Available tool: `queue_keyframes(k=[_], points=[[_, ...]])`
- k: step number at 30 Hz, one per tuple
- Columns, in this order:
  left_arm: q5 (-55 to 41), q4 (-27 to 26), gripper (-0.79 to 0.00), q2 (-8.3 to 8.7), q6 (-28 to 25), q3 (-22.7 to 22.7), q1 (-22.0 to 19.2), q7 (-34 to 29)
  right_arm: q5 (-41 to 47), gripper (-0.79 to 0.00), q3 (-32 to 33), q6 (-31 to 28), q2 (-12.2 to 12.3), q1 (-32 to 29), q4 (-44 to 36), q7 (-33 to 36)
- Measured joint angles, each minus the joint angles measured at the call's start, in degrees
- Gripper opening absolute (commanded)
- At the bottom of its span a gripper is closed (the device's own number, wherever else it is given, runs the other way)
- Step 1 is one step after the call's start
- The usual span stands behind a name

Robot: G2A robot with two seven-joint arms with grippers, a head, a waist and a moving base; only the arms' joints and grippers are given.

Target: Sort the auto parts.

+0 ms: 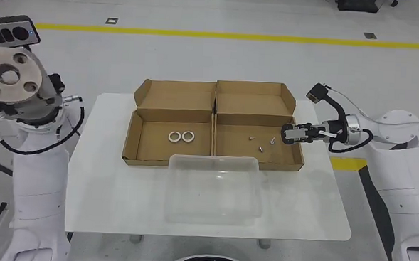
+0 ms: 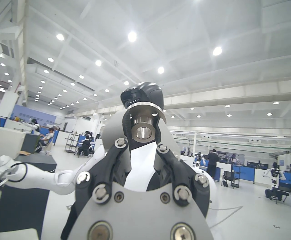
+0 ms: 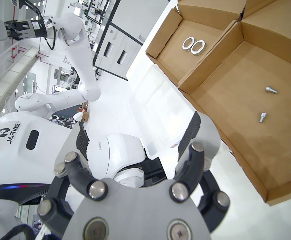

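Cardboard, brown, forms two open boxes side by side on the white table (image 1: 100, 182), as seen from above: two silver rings (image 1: 181, 137) lie in the left box (image 1: 152, 146), small grey bolts (image 1: 272, 141) in the right box (image 1: 230, 150), and a clear plastic tray (image 1: 213, 198) is set in front. A flanged metal hub (image 1: 9, 74) is held high beyond the table's left edge, so the left box is judged nearer to it. The right gripper (image 1: 286, 133) is placed over the right box. In the left wrist view, the left gripper (image 2: 141, 137) is clamped on the hub's splined sleeve, bore pointed upward. In the right wrist view, the right gripper's fingers (image 3: 193, 129) are spread, with nothing between them
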Motion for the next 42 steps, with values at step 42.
queue_keyframes(k=[42], points=[[15.45, -0.92, -0.785, -6.23, 1.09, -2.36, 0.35, -1.08, 0.00, 0.000, 0.00, 0.00, 0.00, 0.00, 0.00, 0.00]])
